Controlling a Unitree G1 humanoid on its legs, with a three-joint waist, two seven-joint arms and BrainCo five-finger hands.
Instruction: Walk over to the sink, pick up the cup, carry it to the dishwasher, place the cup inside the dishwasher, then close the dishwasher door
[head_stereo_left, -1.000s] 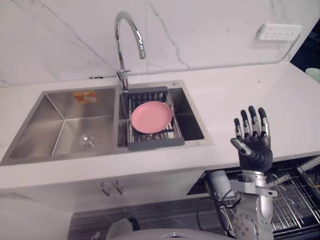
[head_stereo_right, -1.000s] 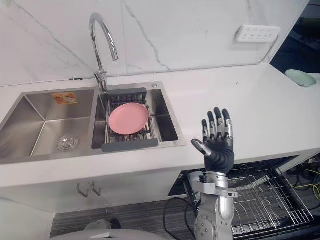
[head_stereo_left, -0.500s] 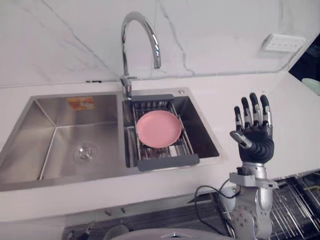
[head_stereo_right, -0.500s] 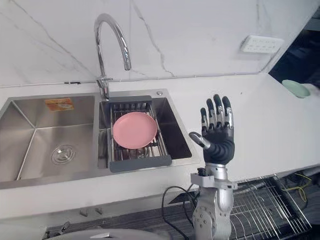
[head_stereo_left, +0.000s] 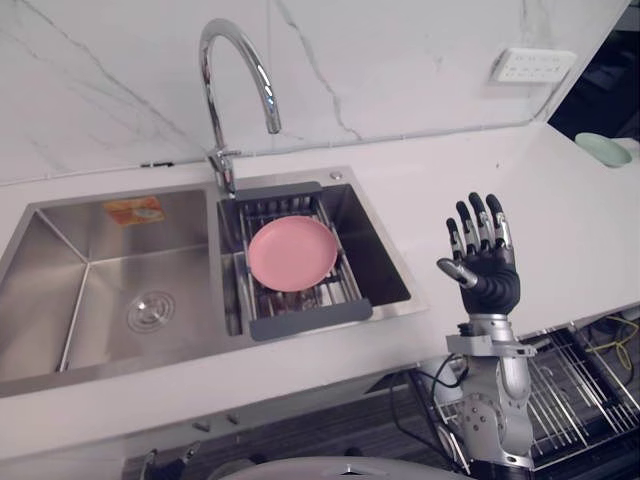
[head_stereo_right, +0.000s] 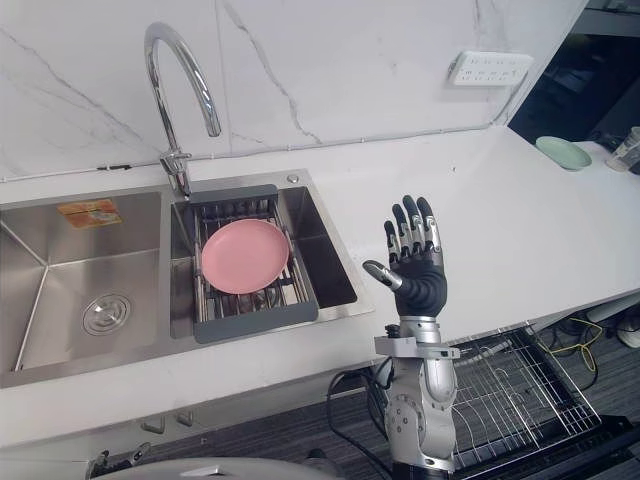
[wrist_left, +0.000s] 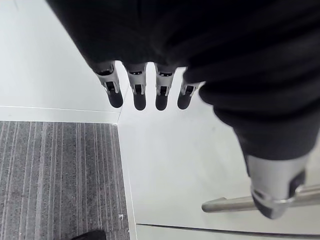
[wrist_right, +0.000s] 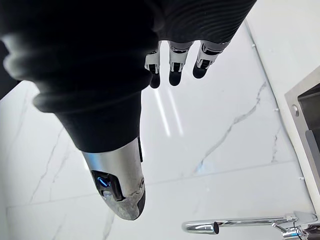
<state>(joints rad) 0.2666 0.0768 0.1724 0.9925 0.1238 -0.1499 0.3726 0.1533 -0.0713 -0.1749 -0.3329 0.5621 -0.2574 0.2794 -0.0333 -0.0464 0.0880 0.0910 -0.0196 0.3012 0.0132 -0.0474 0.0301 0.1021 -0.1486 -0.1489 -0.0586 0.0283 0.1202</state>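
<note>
Cup in doubt: a pale clear vessel (head_stereo_right: 629, 148), cut off by the frame, stands at the far right end of the white desk (head_stereo_right: 500, 200), near a pale green dish (head_stereo_right: 562, 152). Whether it is a cup cannot be told.

Head views: a round pink plate (head_stereo_left: 292, 254) lies on a dark grey wire drainer (head_stereo_left: 310, 322) in the right bowl of the double steel sink (head_stereo_left: 60, 290), under an arched chrome faucet (head_stereo_left: 215, 60). The right robot hand (head_stereo_right: 419, 284) is held upright over the desk's front edge, fingers straight and spread, thumb out, holding nothing. Below the desk to the right, the dishwasher's wire rack (head_stereo_right: 520, 385) stands pulled out.

Left wrist view: the left robot hand (wrist_left: 160, 92) shows straight fingers in a row, empty, before a white cabinet front (wrist_left: 165, 165) with a metal bar handle (wrist_left: 225, 204), beside grey striped floor (wrist_left: 55, 175).

Right wrist view: the right robot hand's straight fingers point at the white marble wall (wrist_right: 225, 125).
</note>
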